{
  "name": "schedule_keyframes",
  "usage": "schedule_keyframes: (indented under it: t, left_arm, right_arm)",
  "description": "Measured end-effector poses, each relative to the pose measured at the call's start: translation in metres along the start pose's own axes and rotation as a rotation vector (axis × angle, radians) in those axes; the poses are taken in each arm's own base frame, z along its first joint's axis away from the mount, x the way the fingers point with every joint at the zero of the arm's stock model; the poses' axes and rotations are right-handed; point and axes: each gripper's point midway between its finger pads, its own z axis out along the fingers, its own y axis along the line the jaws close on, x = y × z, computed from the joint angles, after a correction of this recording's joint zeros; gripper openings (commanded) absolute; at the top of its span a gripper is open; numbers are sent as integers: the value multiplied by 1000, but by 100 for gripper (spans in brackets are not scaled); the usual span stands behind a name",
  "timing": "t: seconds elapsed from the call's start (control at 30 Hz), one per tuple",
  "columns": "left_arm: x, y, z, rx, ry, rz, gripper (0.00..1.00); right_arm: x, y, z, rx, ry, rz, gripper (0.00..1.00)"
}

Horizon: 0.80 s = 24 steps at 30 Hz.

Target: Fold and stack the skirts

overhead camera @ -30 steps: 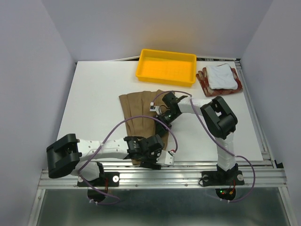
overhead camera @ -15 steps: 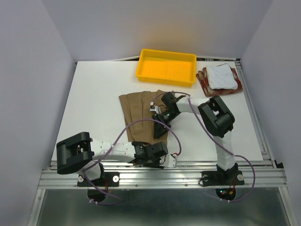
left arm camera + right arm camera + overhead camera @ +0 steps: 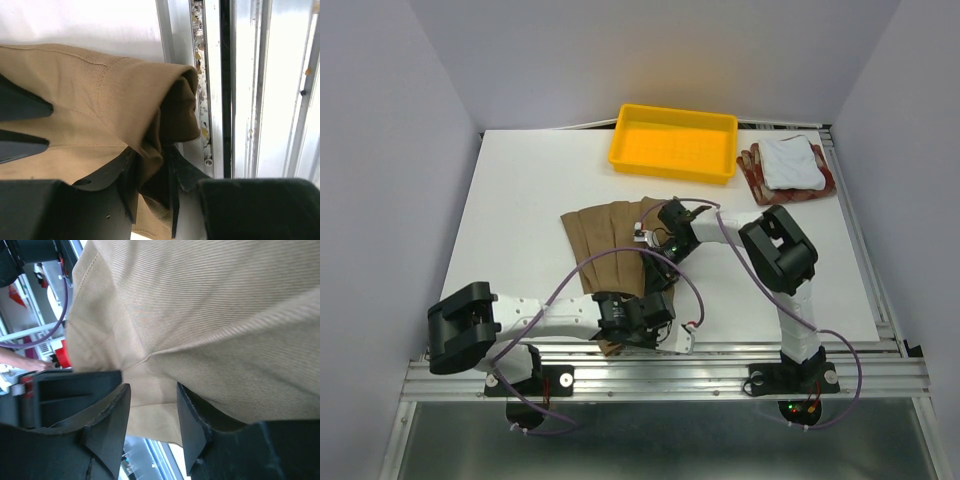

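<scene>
The tan-brown pleated skirt point(image 3: 605, 240) lies spread across the middle of the table, reaching down to the near edge. My left gripper point(image 3: 620, 335) sits at that near edge, and in the left wrist view it point(image 3: 151, 160) is shut on a bunched fold of the tan skirt point(image 3: 100, 100). My right gripper point(image 3: 655, 255) is at the skirt's right side. In the right wrist view it point(image 3: 152, 390) is open over the tan cloth point(image 3: 200, 300). The white skirt point(image 3: 790, 162) lies folded on the red-and-beige checked skirt point(image 3: 752, 170) at the back right.
A yellow plastic tray point(image 3: 672, 170) stands at the back centre, just behind the tan skirt. The table's metal rail point(image 3: 210, 75) runs right beside my left gripper. Purple cables loop from both arms over the cloth.
My left gripper has closed on the skirt's near hem. The tan skirt has slid to the left and spread wider. My right gripper has moved slightly left with the cloth.
</scene>
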Motion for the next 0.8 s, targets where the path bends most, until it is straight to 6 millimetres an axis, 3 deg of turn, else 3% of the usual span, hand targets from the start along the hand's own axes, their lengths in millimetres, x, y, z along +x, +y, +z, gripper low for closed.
schedule_keyframes:
  t: [0.13,0.23,0.33,0.47,0.53,0.67,0.73,0.8]
  left_arm:
    - [-9,5,-20,32,-27,18,0]
    - [-19,3,-40,103,-73,20,0]
    - [-31,-8,-57,184,-117,34,0]
    - [-39,-29,-73,315,-152,55,0]
    - [-39,-37,-80,367,-156,56,0]
    - [-46,-40,-97,457,-177,27,0]
    - [-51,-31,-105,482,-192,-6,0]
    - [-55,-16,-111,488,-212,-43,0]
  right_arm:
    - [-4,3,-4,25,-14,-51,62]
    - [-24,0,-15,91,-57,-127,70]
    - [-64,-4,-37,187,-147,-218,71]
    - [-142,-9,-79,324,-318,-374,73]
    - [-171,-17,-91,371,-372,-411,74]
    - [-192,-46,-88,430,-385,-412,73]
    - [-189,-64,-75,431,-357,-388,68]
    - [-191,-65,-72,414,-361,-401,62]
